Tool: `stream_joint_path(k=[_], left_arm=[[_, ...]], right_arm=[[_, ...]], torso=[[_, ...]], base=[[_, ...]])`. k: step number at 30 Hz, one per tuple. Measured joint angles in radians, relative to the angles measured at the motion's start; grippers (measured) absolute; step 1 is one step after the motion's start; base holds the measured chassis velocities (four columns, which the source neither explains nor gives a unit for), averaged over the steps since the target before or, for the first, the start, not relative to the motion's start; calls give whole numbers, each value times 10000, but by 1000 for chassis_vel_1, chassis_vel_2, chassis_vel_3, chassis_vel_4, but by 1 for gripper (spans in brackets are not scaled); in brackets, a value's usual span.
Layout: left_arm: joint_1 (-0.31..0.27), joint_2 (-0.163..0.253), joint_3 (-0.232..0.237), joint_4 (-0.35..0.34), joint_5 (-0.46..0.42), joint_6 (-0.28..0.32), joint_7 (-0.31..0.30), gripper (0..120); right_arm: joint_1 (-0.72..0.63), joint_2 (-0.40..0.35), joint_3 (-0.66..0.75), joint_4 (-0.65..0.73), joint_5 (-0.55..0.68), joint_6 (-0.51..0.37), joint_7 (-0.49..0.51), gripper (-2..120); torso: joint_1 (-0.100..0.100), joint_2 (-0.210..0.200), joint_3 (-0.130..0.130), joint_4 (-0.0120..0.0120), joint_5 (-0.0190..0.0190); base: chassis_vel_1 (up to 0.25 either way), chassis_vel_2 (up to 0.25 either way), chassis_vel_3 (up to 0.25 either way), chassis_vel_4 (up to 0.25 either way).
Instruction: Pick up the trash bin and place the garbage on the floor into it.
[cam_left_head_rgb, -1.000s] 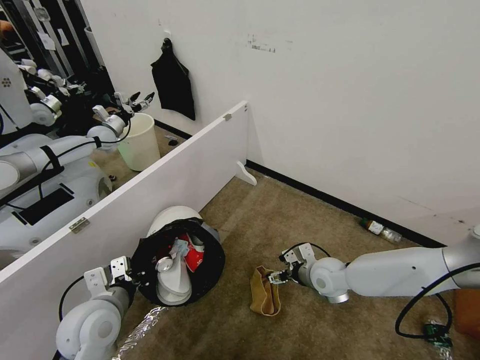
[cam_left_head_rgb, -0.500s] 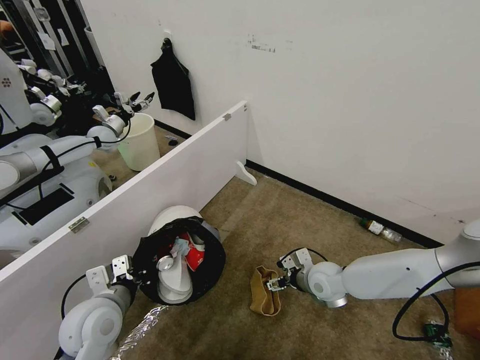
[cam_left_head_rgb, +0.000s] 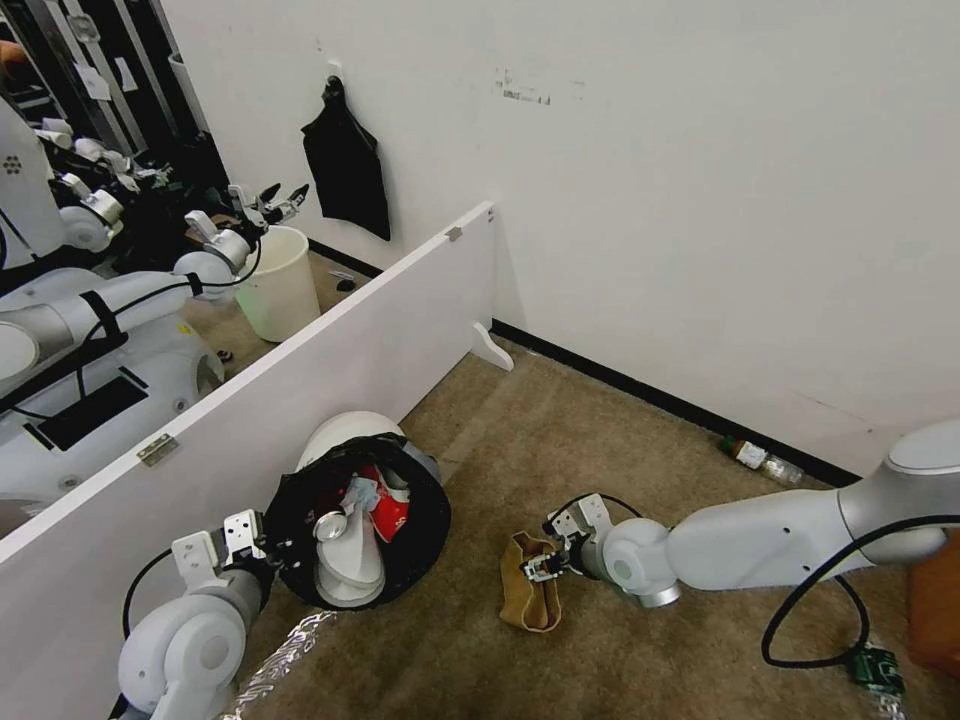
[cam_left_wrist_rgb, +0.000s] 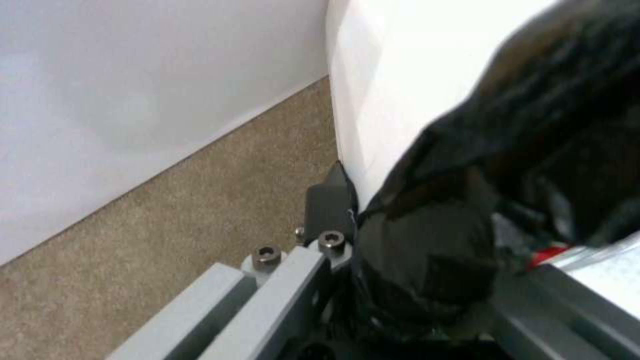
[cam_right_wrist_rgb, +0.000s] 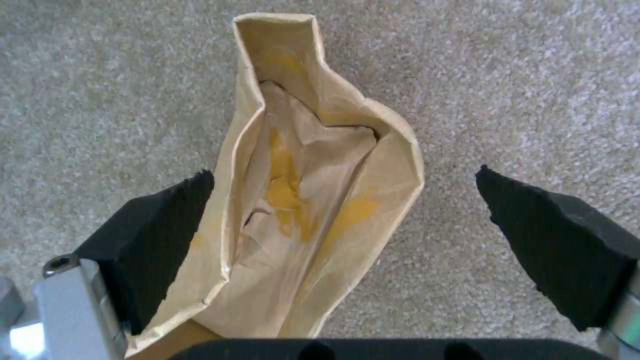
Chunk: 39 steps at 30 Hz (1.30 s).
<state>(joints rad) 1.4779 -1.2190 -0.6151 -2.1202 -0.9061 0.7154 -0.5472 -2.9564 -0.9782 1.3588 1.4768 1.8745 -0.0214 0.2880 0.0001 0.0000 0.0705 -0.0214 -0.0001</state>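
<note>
- The left tool (cam_left_head_rgb: 262, 548) sits at about 7 o'clock in the head view, clamped on the rim of the trash bin (cam_left_head_rgb: 345, 436), pinching the black bag (cam_left_head_rgb: 425, 540) folded over that rim.
- The left wrist view shows the same grip close up: the black bag (cam_left_wrist_rgb: 427, 260) bunched between the tool's grey fingers (cam_left_wrist_rgb: 325, 205), with the bin's white wall (cam_left_wrist_rgb: 400, 75) beside it and the floor (cam_left_wrist_rgb: 167, 235) underneath.
- The trash bin is held tilted, its mouth turned toward the camera, just beside the white partition board (cam_left_head_rgb: 330, 340).
- Inside the bin lie a white slipper (cam_left_head_rgb: 350, 575), a red packet (cam_left_head_rgb: 390, 515) and a round metal can end (cam_left_head_rgb: 327, 527).
- The right tool (cam_left_head_rgb: 538, 568) is low over the floor (cam_left_head_rgb: 560, 430) at about 6 o'clock, right at the brown paper bag (cam_left_head_rgb: 525, 600).
- In the right wrist view the right tool (cam_right_wrist_rgb: 347, 200) stands wide, its two black pads (cam_right_wrist_rgb: 567, 240) straddling the brown paper bag (cam_right_wrist_rgb: 313, 200); one pad touches the bag's edge, the other is apart from it.
- The paper bag lies flat on the carpet with its mouth gaping toward the tool and a yellow stain inside.
- A green-labelled bottle (cam_left_head_rgb: 760, 458) lies against the baseboard at about 3 o'clock, well apart from both tools.
- A cream bucket (cam_left_head_rgb: 275, 285) stands beyond the partition at about 10 o'clock.
</note>
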Motion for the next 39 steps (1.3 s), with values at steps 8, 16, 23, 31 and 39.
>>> stream_joint_path(k=[8,16,23,31,39], left_arm=[[-15,-96,20,19,56,-2,-3,0],[-7,-94,-10,22,58,-3,-3,0],[-18,-64,-83,56,38,-2,4,0],[-17,-52,-97,97,32,-3,20,0],[19,-70,-97,138,43,-9,46,0]], right_arm=[[-1,-261,-29,-182,38,-73,-74,100],[-8,-407,-83,-335,65,-126,-135,100],[-15,-651,-188,-681,91,-276,-332,100],[-16,-695,-191,-741,2,-341,-440,100],[-15,-352,-199,-749,-139,-390,-349,100]], torso=[[0,0,0,1,0],[0,0,0,0,0],[0,0,0,0,0],[0,0,0,2,1],[0,0,0,1,2]], base=[[0,0,0,0],[0,0,0,0],[0,0,0,0],[0,0,0,0],[0,0,0,0]])
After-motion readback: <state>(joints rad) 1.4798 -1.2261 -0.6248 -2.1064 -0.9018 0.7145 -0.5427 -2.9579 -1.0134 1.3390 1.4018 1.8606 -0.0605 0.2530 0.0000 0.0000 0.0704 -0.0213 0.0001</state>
